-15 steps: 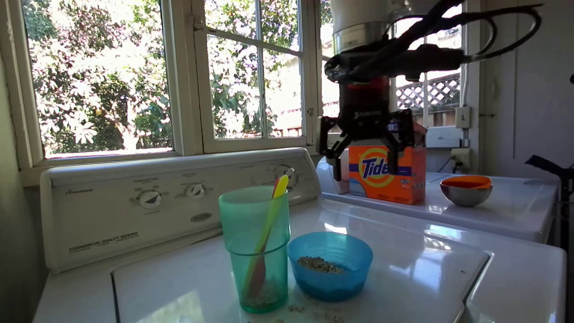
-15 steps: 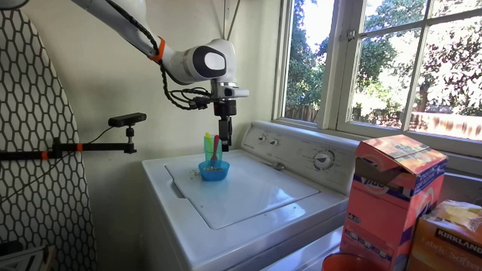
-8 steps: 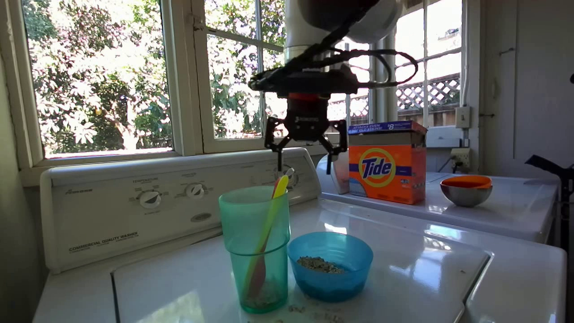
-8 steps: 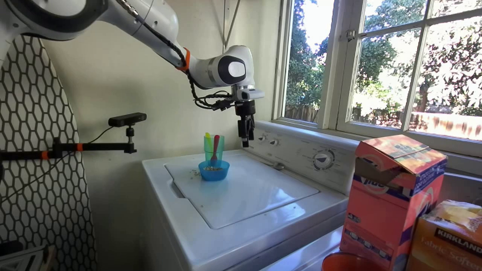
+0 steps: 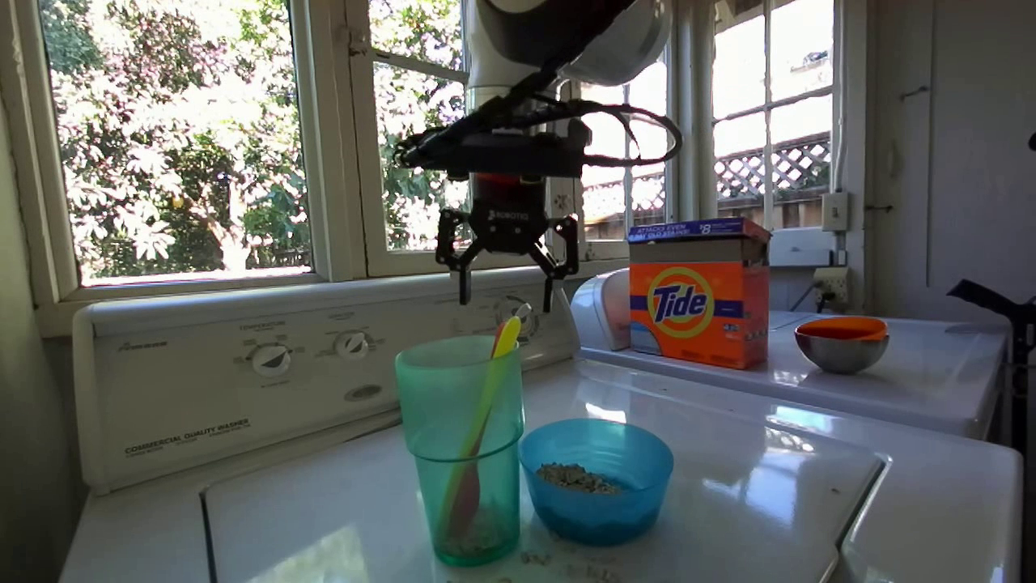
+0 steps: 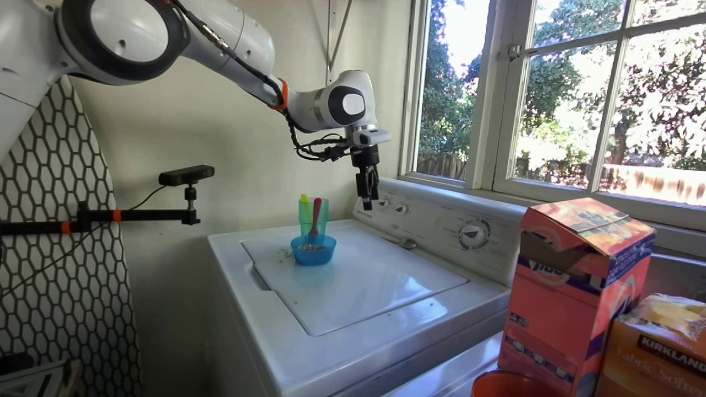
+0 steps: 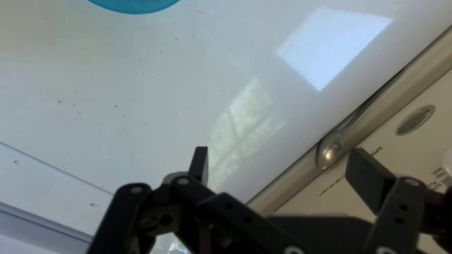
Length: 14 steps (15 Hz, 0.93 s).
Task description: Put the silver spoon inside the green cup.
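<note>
The silver spoon (image 7: 330, 150) lies in the groove between the washer lid and the control panel in the wrist view, bowl end toward the gripper. It shows as a small shiny spot in an exterior view (image 6: 408, 243). My gripper (image 7: 280, 155) is open and empty, above the back of the washer and apart from the spoon. The gripper shows in both exterior views (image 5: 507, 304) (image 6: 370, 203). The green cup (image 5: 437, 405) stands upright on the lid, holding a yellow and a red utensil; it also shows in an exterior view (image 6: 323, 219). The cup is outside the wrist view.
A blue bowl (image 5: 599, 514) with grainy bits stands beside the cup; its edge shows in the wrist view (image 7: 136, 6). Crumbs lie near it. The control panel (image 5: 202, 380) rises behind the lid. A Tide box (image 5: 700, 316) and a metal bowl (image 5: 842, 356) stand farther off.
The arm has swung from above the cup and bowl toward the control panel, leftward in one exterior view and rightward in the opposite one. The gripper stays open. Cup and bowl have not moved.
</note>
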Motion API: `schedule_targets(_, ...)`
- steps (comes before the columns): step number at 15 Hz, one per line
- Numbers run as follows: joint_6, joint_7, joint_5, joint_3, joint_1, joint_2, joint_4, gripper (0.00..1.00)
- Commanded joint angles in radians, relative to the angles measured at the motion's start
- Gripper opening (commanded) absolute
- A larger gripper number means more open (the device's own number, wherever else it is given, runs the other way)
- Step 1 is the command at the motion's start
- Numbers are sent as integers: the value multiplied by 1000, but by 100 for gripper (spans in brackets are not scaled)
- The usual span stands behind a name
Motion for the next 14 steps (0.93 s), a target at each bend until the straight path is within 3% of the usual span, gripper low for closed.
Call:
schedule_targets(1, 87, 34, -19, -41, 32, 32, 23, 100)
schedule_targets(3, 194, 57, 10, -47, 30, 73, 34, 100)
schedule_targets(8, 253, 59, 51, -59, 36, 186, 71, 100)
schedule_targets(14, 380, 195, 14, -154, 89, 327, 184, 100)
